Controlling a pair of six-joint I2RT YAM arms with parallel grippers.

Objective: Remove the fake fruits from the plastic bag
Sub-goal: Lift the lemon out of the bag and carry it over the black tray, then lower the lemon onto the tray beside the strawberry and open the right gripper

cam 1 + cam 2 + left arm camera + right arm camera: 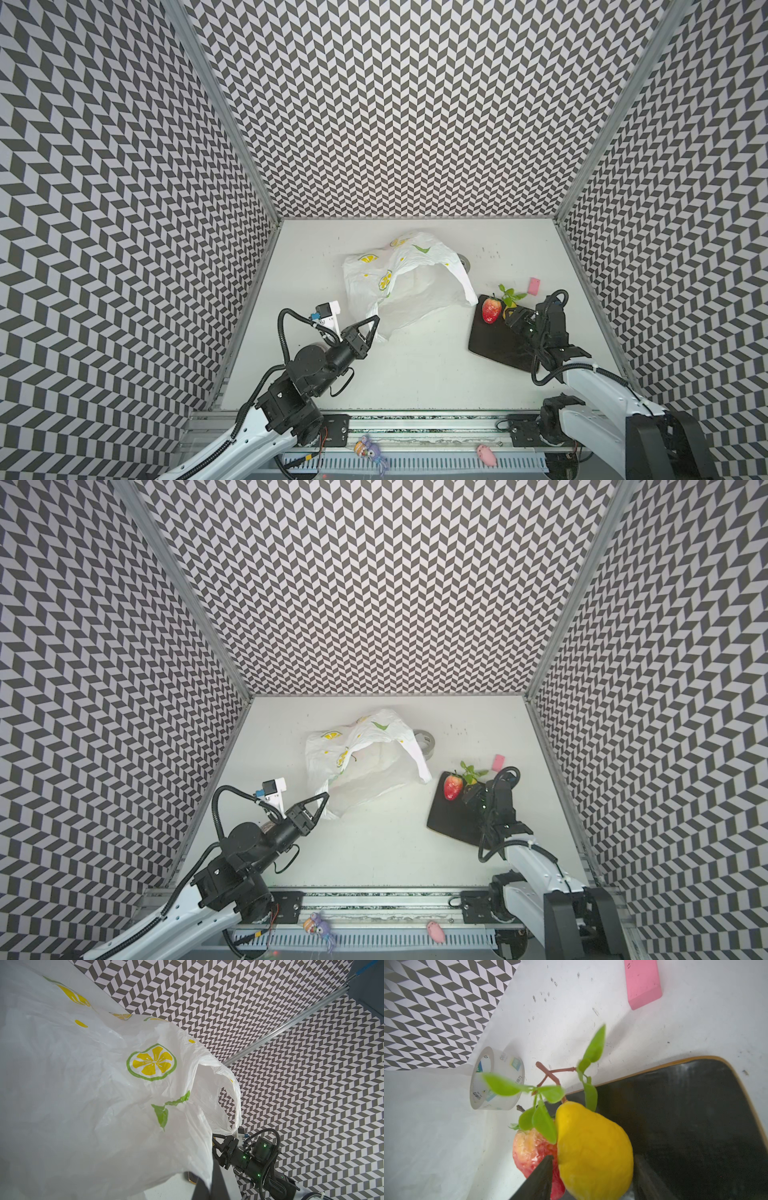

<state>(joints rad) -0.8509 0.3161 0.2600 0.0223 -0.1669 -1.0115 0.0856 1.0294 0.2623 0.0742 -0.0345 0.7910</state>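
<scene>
Your left tool (pixel 376 319) pinches the plastic bag (pixel 415 270) while your right tool (pixel 510 315), grip I cannot tell, seems to place the yellow pear (pixel 593 1147) on the black board (pixel 490 345); next, look in the bag for more.

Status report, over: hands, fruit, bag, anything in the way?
Left hand shut on plastic bag edge, lifted. Right hand at yellow pear, grip unclear. Strawberry beside it on black board, out of bag. Tape roll behind bag, no obstruction.

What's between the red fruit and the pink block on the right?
The green leafy sprig of the yellow pear lies between the red fruit and the pink block. Both top views show it.
</scene>
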